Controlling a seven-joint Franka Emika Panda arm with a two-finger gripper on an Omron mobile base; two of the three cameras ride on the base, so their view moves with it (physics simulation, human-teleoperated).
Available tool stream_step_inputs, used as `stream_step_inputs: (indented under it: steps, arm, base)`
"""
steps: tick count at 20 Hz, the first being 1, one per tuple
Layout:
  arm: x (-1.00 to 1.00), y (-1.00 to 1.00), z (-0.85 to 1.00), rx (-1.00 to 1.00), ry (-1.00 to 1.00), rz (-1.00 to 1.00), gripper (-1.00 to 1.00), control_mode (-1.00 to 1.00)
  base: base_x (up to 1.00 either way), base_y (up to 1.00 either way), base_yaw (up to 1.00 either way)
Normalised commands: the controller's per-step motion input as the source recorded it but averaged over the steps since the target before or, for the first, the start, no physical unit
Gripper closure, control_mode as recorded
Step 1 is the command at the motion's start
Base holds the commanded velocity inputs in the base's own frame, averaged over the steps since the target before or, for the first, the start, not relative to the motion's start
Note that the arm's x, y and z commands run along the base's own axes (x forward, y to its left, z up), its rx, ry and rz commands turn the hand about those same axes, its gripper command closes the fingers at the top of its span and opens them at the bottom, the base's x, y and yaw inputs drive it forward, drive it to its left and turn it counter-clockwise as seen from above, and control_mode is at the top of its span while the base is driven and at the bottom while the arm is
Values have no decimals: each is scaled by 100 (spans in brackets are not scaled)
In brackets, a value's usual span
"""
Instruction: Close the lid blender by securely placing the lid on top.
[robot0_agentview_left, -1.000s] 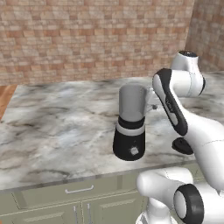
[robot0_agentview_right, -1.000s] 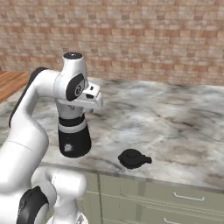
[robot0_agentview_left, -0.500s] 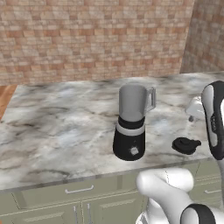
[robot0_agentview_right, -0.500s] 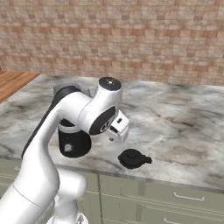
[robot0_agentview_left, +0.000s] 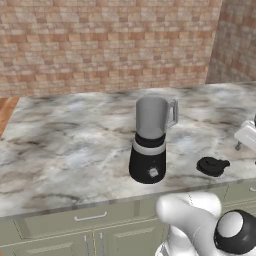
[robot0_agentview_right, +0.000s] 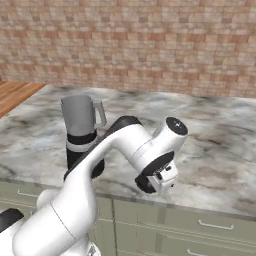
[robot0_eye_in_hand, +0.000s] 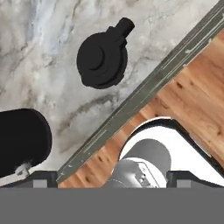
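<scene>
The blender (robot0_agentview_left: 151, 145) stood upright near the middle of the left base view, on the marbled desk (robot0_agentview_left: 65, 150), with its black rounded base and small white button toward the front edge, a grey band above that, and the grey jar with its handle turned to the right of the frame. The jar's top was open. The lid (robot0_agentview_left: 212, 166) lay flat on the desk in the right part of that view, well apart from the blender and close to the desk's front edge, with its raised knob up and a short tab sticking out toward the right. In the hand view the lid (robot0_eye_in_hand: 103, 57) sat in the upper middle of the frame, seen from straight above, while the blender's black base (robot0_eye_in_hand: 19, 140) filled the lower left corner and the desk's front edge ran diagonally from lower left to upper right, with a wooden floor (robot0_eye_in_hand: 192, 87) beyond it. In the right base view the arm bent across the middle of the frame and its wrist covered most of the lid, of which a dark sliver (robot0_agentview_right: 144, 184) showed just left of the wrist; the blender (robot0_agentview_right: 81, 135) stood at the left. The claw was spread, since its fingertips were visible wide apart at the bottom corners of the hand view.
</scene>
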Motion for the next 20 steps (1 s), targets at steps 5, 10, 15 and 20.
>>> stream_step_inputs:
  steps: [5,10,15,20]
  arm:
    - [58,-42,-37,23,30,-24,-100,-100]
    - [54,-2,-34,4,22,-30,-100,-100]
    - [52,-9,-38,0,19,-28,-100,-100]
    - [19,-8,-47,0,10,-17,-100,-100]
  base:
    - [0,0,0]
    - [0,0,0]
    - [0,0,0]
    - [0,0,0]
